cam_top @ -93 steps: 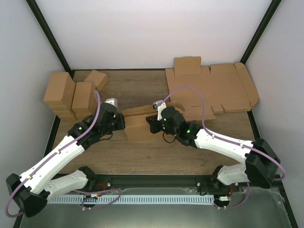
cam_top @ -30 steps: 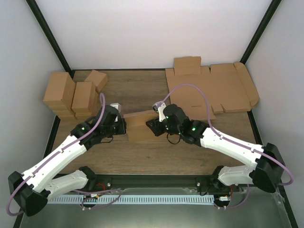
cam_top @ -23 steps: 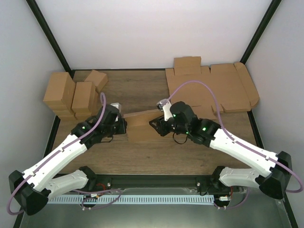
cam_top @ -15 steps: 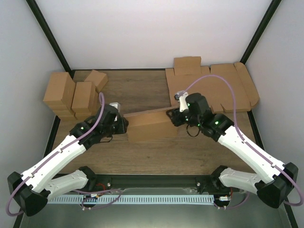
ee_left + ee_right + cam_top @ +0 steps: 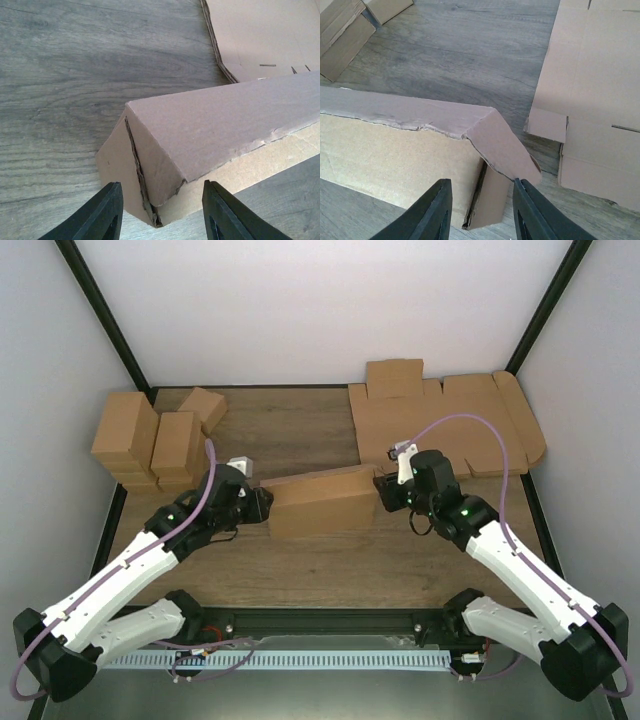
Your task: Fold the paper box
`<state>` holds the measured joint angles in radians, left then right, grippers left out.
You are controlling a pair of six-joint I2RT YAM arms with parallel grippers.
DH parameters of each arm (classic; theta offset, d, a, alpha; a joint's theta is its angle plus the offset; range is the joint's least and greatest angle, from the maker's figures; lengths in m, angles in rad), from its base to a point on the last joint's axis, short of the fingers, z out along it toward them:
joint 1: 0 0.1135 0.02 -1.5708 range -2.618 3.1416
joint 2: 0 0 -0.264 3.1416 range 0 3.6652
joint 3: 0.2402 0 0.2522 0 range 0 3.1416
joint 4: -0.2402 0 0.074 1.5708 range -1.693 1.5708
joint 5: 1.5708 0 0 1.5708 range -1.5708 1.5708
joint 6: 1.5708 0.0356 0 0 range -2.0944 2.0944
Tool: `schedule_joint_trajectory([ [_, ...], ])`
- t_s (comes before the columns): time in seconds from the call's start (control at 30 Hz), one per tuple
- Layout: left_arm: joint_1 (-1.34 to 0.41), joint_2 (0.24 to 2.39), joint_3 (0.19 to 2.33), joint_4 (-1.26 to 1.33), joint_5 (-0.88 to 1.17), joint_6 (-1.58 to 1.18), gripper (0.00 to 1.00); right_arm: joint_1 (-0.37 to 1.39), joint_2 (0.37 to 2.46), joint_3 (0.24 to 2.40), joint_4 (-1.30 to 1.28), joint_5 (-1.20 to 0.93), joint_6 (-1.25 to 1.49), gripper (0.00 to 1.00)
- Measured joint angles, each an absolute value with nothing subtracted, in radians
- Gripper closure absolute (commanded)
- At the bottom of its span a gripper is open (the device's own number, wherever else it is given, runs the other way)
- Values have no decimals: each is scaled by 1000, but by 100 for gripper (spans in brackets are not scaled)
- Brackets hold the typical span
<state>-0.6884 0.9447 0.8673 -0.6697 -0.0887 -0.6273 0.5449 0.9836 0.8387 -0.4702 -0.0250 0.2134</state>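
Note:
The paper box (image 5: 322,502) lies mid-table as a long, low brown shape with its top panel sloping down over the front wall. My left gripper (image 5: 262,505) is at its left end, open, and the box's corner (image 5: 150,165) sits between the fingers without touching them. My right gripper (image 5: 383,490) is at the right end, also open. There the folded end flap (image 5: 505,145) hangs loose just ahead of the fingers.
Several smaller brown cartons (image 5: 150,435) are stacked at the back left, also seen in the right wrist view (image 5: 345,30). Flat cardboard sheets (image 5: 450,425) cover the back right, close behind the right gripper (image 5: 600,100) and at the top of the left wrist view (image 5: 260,35).
The right gripper has slid right along the box to its right end. Both grippers have opened. More of the box now shows between them.

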Motion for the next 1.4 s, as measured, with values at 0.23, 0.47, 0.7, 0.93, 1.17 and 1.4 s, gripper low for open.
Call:
schedule_joint_trajectory([
  [0.23, -688, 945, 846, -636, -87, -627, 54, 539, 952, 825, -423, -43, 197, 42],
  [0.47, -688, 918, 813, -610, -83, -627, 50, 539, 844, 793, -364, -87, 229, 33],
  [0.7, -688, 913, 800, -577, -68, -627, 50, 539, 848, 793, -381, -55, 217, 25],
  [0.93, -688, 926, 764, -538, -62, -629, 50, 539, 843, 776, -352, -81, 250, 6],
  [1.17, -688, 920, 745, -507, -65, -627, 50, 553, 877, 765, -202, -169, 324, 4],
  [1.4, -688, 920, 723, -459, -68, -627, 59, 707, 924, 770, -171, -76, 302, 1],
])
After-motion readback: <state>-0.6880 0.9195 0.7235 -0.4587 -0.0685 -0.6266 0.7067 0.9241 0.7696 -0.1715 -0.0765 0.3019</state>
